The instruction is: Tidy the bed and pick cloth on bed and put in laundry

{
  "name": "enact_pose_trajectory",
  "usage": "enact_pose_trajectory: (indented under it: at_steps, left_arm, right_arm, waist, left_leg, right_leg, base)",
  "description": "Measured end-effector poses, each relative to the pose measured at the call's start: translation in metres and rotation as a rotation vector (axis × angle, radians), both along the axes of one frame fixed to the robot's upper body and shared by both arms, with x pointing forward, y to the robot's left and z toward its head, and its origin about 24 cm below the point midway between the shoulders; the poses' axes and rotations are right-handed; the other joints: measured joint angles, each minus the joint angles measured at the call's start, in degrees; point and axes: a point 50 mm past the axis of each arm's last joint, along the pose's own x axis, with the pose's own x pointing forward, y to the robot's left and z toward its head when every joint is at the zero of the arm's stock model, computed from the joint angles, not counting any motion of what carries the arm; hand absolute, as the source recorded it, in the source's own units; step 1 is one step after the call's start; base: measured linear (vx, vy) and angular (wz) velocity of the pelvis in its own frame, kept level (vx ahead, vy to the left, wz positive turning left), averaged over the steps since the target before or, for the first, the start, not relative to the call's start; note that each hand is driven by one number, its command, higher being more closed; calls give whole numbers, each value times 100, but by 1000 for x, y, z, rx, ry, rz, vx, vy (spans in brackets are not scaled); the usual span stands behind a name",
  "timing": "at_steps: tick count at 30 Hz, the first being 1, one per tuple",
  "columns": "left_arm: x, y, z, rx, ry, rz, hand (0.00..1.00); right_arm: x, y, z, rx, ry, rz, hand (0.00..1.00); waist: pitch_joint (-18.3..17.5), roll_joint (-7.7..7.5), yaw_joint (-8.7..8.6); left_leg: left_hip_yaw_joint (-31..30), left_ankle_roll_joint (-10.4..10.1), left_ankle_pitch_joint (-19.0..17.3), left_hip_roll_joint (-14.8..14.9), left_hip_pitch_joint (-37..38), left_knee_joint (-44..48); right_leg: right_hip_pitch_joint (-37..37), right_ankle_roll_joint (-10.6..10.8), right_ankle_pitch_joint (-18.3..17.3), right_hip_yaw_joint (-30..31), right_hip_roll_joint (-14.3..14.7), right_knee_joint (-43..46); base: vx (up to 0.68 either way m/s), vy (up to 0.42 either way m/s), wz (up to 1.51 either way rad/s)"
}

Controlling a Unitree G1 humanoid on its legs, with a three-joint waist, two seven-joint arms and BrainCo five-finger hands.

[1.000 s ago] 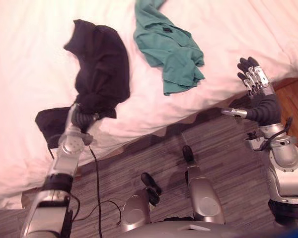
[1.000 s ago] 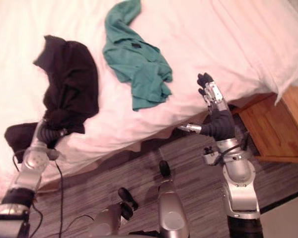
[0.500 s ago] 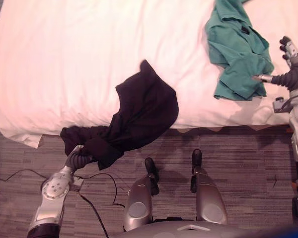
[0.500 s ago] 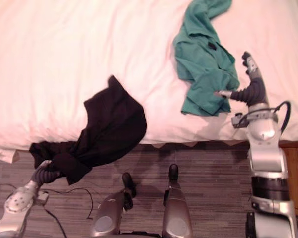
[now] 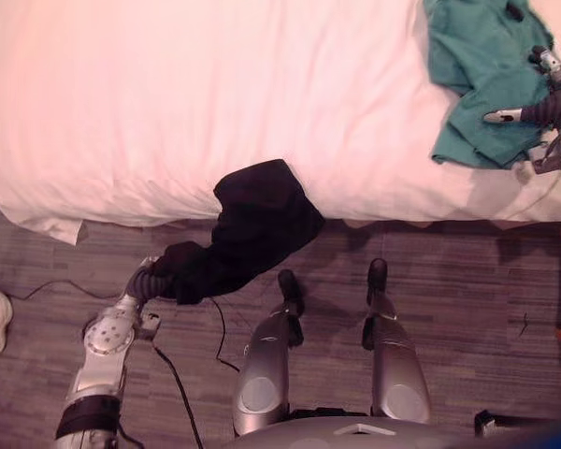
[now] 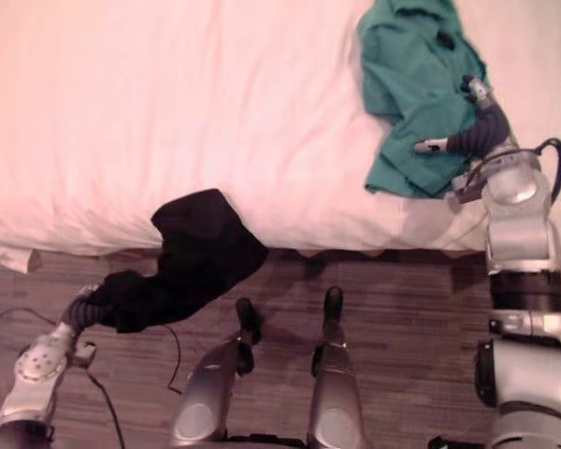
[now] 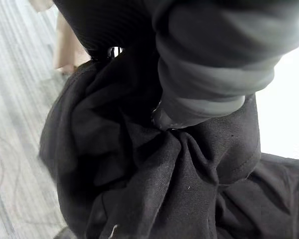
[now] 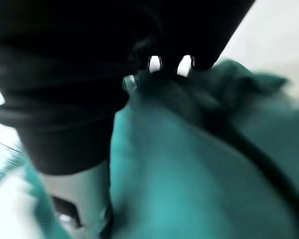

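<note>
Off bed (image 5: 168, 112) edge, black cloth (image 5: 252, 224) slants toward left hand (image 5: 151, 281).

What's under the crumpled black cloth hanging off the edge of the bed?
Its top lies on the white bed sheet; below it is grey striped floor. The black cloth bunches over the left hand, hiding its hold.

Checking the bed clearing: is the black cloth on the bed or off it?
Mostly off: the black cloth hangs from the bed's edge toward the floor, bunched in the left hand.
</note>
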Motion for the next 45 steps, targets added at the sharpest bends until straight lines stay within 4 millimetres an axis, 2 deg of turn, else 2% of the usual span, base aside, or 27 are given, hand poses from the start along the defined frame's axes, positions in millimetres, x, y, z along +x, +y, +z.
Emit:
enact_pose_trajectory:
  at_steps: [1,6,8,11,13,15,17,18,19,20,21,22,24,25,27,28,29,30,31,33,36,38,42,44,45]
  left_arm:
    - [4,0,0,4,-11,15,100]
    - [20,-5,7,54,-83,37,100]
    - [25,-8,12,62,-119,36,100]
    - [30,-10,24,75,-174,18,100]
    - [31,-12,29,77,-198,4,100]
    - [32,-15,34,79,-221,-11,100]
    - [29,-21,40,49,-259,-22,100]
    - [28,-23,40,38,-267,-24,100]
    - [26,-32,39,7,-276,-27,100]
    - [24,-35,37,-11,-277,-26,100]
    - [16,-45,28,-67,-264,-16,100]
    - [15,-47,26,-83,-260,-13,100]
    - [-6,-65,0,-196,-194,27,100]
    - [-13,-69,-9,-222,-165,39,100]
    - [-38,-82,-33,-347,-77,78,100]
    - [-44,-84,-38,-380,-56,87,100]
    - [-53,-86,-46,-442,-22,105,100]
    - [-60,-89,-52,-521,6,112,100]
    - [-64,-90,-55,-559,22,112,100]
    - [-87,-94,-69,-696,112,75,100]
    - [-119,-103,-87,-812,206,90,100]
    - [-142,-108,-98,-898,265,144,100]
    - [-161,-108,-109,-975,303,230,100]
    - [-164,-113,-112,-1032,313,256,100]
    - [-164,-114,-112,-1043,315,258,100]
  right_arm:
    - [0,-3,11,-13,-23,-16,100]
    - [-1,-16,40,-50,-38,-64,100]
    - [-3,-18,43,-73,-37,-70,100]
    - [-3,-18,40,-60,-42,-55,100]
    - [1,-16,27,21,-64,-17,100]
    - [4,-12,-1,139,-86,35,100]
    - [3,3,-44,303,-128,105,100]
    - [1,8,-55,347,-145,119,100]
    - [-5,20,-81,471,-188,151,100]
    - [-8,25,-91,527,-204,165,100]
    - [-18,39,-120,677,-233,189,100]
    - [-21,42,-126,708,-237,193,100]
    - [-52,59,-190,931,-198,161,100]
    - [-63,64,-209,995,-173,144,100]
    - [-113,79,-268,1176,-70,91,100]
    - [-126,81,-278,1195,-42,77,100]
    - [-149,84,-295,1216,13,50,100]
    - [-167,87,-306,1231,62,42,100]
    - [-174,88,-310,1235,82,42,100]
    - [-198,99,-321,1236,175,70,100]
    - [-213,111,-325,1244,240,106,100]
    - [-230,121,-335,1290,338,123,100]
    - [-260,137,-354,1378,517,138,100]
    - [-283,148,-365,1431,625,142,100]
    - [-289,151,-366,1437,640,145,100]
  waist:
    - [22,35,13]
    - [53,37,41]
    - [53,36,41]
    - [47,25,57]
    - [46,22,86]
    - [42,15,85]
    - [37,4,24]
    - [36,3,-3]
    - [33,-4,-43]
    - [33,-4,-67]
    - [33,-7,-170]
    - [33,-8,-186]
    - [-175,-42,-213]
    - [-308,-35,-214]
    - [-673,-24,-263]
    - [-762,-24,-295]
    - [-944,-16,-333]
    - [-1117,-20,-339]
    - [-1214,-29,-337]
    - [-1624,-95,-302]
    - [-1948,-165,-279]
    - [-2201,-224,-269]
    - [-2385,-303,-260]
    - [-2427,-364,-321]
    - [-2438,-395,-334]
  left_leg:
    - [-8,15,60,-14,-123,-34]
    - [-29,5,453,-114,-316,-516]
    - [-10,-17,575,-118,-299,-710]
    - [12,-79,741,-83,-178,-930]
    - [38,-115,805,-59,19,-1092]
    - [76,-144,824,-19,312,-1217]
    - [98,-185,796,25,657,-1293]
    - [106,-204,780,39,733,-1296]
    - [160,-242,750,61,905,-1305]
    - [166,-253,741,71,973,-1306]
    - [181,-281,716,98,1185,-1313]
    - [184,-287,712,103,1233,-1312]
    - [343,-328,581,154,1594,-1285]
    - [370,-341,517,175,1647,-1284]
    - [437,-341,403,202,1936,-1283]
    - [428,-340,387,198,2006,-1284]
    - [419,-338,338,191,2147,-1284]
    - [395,-336,299,182,2311,-1288]
    - [377,-335,275,181,2356,-1287]
    - [312,-307,159,209,2511,-1280]
    - [284,-249,29,188,2712,-1278]
    - [141,-275,-21,143,2889,-1273]
    - [-151,-243,9,11,3019,-1322]
    - [-552,-201,46,-68,3003,-1343]
    - [-668,-200,51,-94,3003,-1342]
  right_leg:
    - [-99,-4,70,-30,-7,-61]
    - [-445,-19,219,-46,-44,-139]
    - [-495,-25,225,-73,-38,-139]
    - [-468,-36,223,-104,4,-137]
    - [-373,-58,209,-101,26,-137]
    - [-165,-106,167,-100,90,-141]
    - [141,-121,74,-101,147,-143]
    - [210,-130,59,-101,164,-144]
    - [347,-137,22,-88,186,-146]
    - [413,-139,8,-85,197,-147]
    - [620,-130,-50,-77,223,-148]
    - [665,-132,-61,-73,228,-147]
    - [972,-130,-178,5,286,-148]
    - [1011,-120,-219,26,313,-148]
    - [1292,-94,-342,20,338,-152]
    - [1368,-83,-362,6,332,-155]
    - [1534,-63,-406,-25,327,-164]
    - [1733,-38,-438,-72,327,-195]
    - [1812,-22,-456,-104,321,-220]
    - [2096,20,-576,-272,252,-258]
    - [2315,53,-740,-384,189,-141]
    - [2466,124,-967,-550,82,159]
    - [2597,200,-1249,-728,-60,500]
    - [2577,61,-1697,-553,-86,942]
    - [2590,45,-1794,-489,-97,1013]
  base:
    - [-84,5,6]
    - [-61,2,9]
    - [-44,-3,9]
    - [-11,-15,0]
    - [32,-31,-14]
    - [69,-38,-16]
    - [100,-47,-10]
    - [116,-52,-13]
    - [75,-34,-14]
    - [104,-50,-14]
    - [68,-32,-5]
    - [102,-48,-10]
    - [76,-38,-24]
    - [85,-31,-25]
    - [101,-23,-8]
    - [90,-16,6]
    - [97,-13,13]
    - [89,-11,17]
    - [82,-5,26]
    - [39,11,30]
    - [66,19,23]
    - [91,27,38]
    - [91,16,46]
    - [66,-48,77]
    - [46,-50,78]
